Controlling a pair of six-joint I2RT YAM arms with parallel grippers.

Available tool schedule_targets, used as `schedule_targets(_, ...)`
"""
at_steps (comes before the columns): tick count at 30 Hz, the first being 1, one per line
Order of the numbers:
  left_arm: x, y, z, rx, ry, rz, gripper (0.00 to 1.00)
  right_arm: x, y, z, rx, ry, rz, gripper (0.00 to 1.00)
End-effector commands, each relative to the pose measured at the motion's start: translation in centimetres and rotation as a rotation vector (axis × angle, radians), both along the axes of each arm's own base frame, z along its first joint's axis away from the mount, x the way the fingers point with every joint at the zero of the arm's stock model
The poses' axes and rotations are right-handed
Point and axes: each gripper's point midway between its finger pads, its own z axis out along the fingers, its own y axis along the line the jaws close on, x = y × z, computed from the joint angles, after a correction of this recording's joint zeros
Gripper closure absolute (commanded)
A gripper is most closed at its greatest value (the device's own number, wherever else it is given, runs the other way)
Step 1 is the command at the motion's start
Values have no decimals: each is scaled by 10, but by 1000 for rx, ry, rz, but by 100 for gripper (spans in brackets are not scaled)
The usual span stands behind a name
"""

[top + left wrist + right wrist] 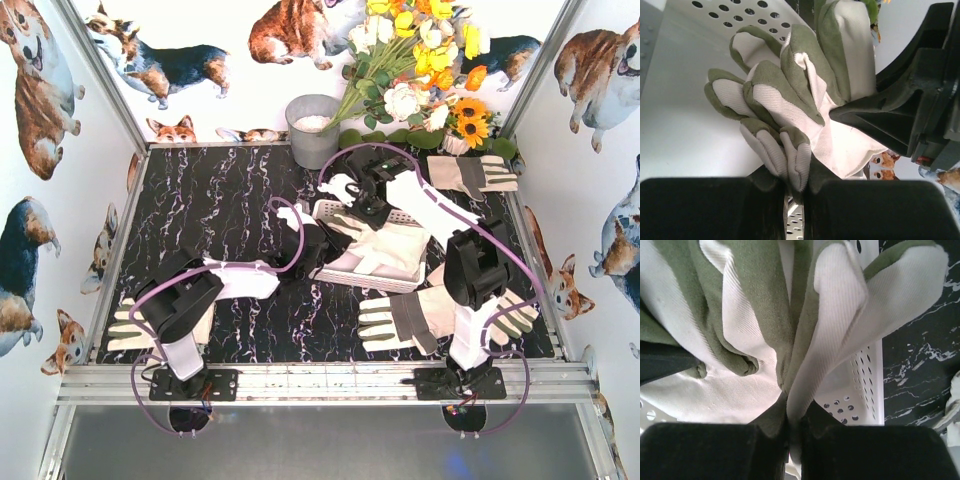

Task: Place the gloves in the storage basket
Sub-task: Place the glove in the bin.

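Your left jaws pinch a glove [790,100] by its finger ends, your right jaws its fabric. Beyond them stand a bucket [312,130] and flowers [415,60]; spare gloves [400,320] lie on the counter [220,200] around them. Between both jaws, the glove hangs over the storage basket [865,375].

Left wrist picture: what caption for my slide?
Left gripper pinching a glove by a fingertip over the storage basket.

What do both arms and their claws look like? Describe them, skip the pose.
Both the left arm and right arm have white links between bulky black joints, on black bases. A thin purple cable loops along each. The left claw and right claw have blocky matte black fingers.
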Motion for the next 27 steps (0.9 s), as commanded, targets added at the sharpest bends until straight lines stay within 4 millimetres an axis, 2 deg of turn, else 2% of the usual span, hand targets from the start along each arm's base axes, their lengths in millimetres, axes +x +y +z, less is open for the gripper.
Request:
schedule_targets(1, -12, -14, -14, 24, 52, -34, 100, 43, 10, 15, 55, -136, 39, 100)
schedule_targets(8, -18, -10, -32, 87, 113, -32, 100, 35, 21, -3, 113, -62, 58, 100)
schedule_targets(11, -20, -8, -32, 103, 120, -35, 99, 31, 25, -14, 123, -25, 66, 100)
schedule_targets(15, -19, -2, -20, 133, 84, -36, 87, 28, 24, -28, 114, 4, 69, 100)
schedule_targets(21, -19, 20, 14, 273, -38, -49, 59, 26, 22, -42, 98, 27, 83, 100)
schedule_targets(23, -24, 31, 16, 308, -41, -48, 53, 25, 24, -45, 101, 31, 88, 100)
schedule_targets(27, -33, 57, 24, 359, -52, -12, 49, 24, 25, -50, 88, 36, 109, 100)
